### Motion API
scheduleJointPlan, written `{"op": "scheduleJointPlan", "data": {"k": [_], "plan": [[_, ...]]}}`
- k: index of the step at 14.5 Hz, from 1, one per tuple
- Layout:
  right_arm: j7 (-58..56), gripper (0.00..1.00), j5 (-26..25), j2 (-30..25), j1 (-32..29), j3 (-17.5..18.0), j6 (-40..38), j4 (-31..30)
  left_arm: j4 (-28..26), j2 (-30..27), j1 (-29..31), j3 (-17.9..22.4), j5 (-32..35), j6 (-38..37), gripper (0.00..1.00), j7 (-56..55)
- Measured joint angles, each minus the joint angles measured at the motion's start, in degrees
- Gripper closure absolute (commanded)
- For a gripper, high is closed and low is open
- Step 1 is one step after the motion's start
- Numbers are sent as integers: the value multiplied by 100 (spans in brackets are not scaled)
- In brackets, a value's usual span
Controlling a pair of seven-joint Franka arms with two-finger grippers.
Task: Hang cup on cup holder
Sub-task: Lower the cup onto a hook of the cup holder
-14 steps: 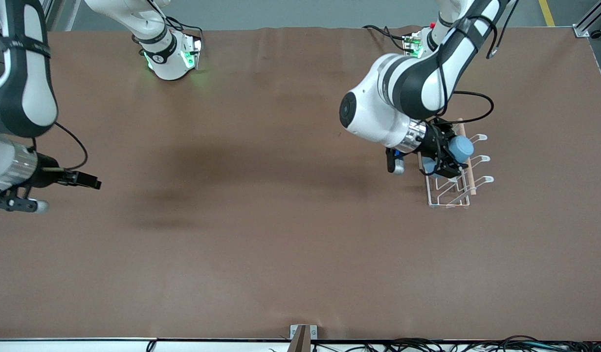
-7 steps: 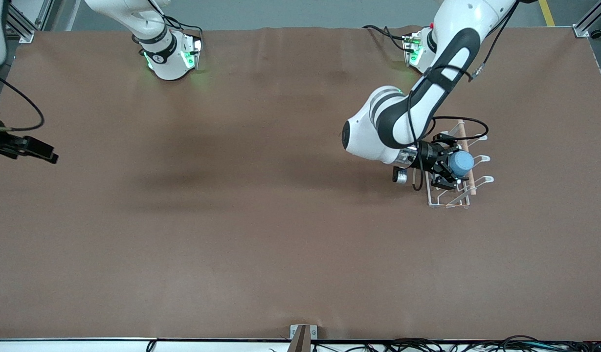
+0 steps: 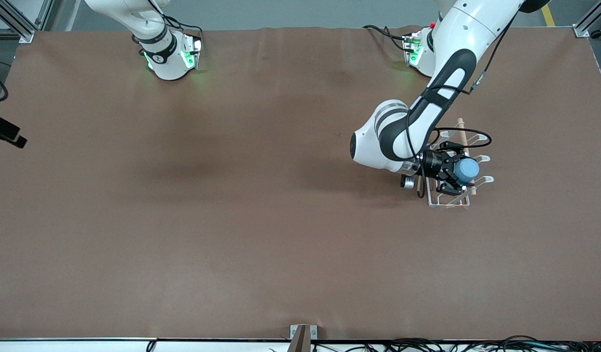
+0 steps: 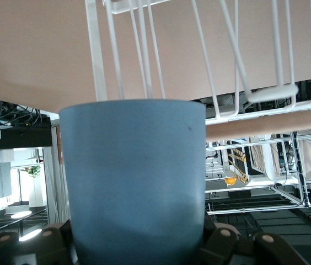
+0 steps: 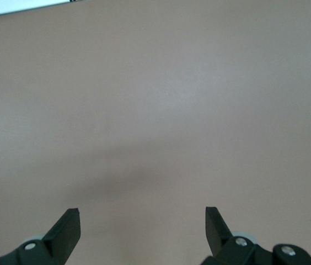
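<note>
My left gripper is shut on the light-blue cup and holds it upside down over the white wire cup holder, close to the prongs of the rack's middle. In the left wrist view the cup fills the middle between the black fingers, with the cup holder's white wires and its wooden rod just past the cup's end. My right gripper is open and empty over bare table. In the front view only a black part of that hand shows at the edge.
The brown table cover is bare apart from the rack. The arms' bases stand along the table's edge farthest from the front camera. Cables lie along the nearest edge.
My left gripper has carried the cup along the rack toward the front camera and lower. My right arm has drawn back off the table's end, almost out of the front view.
</note>
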Motion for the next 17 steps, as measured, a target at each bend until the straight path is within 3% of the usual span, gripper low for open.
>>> {"op": "scheduleJointPlan", "data": {"k": [2,4,5,7,10,15,17], "plan": [[1,0,-2,-23,-14,-3,-165,65,0,77,-1,38,4,41,90,-16],[2,0,-2,-7,-198,93,-183,62,0,126,2,101,4,191,62,-30],[2,0,-2,3,-434,280,-190,57,0,141,6,127,4,293,55,-52],[2,0,-1,20,-886,666,-201,54,1,154,15,167,4,461,25,-123],[1,0,-1,24,-1112,874,-218,53,23,154,35,183,4,500,0,-266],[1,0,-1,25,-1375,1205,-230,48,80,147,34,183,-55,494,0,-866],[1,0,-2,27,-1291,1171,-234,39,316,119,34,182,-224,492,0,-935]]}}
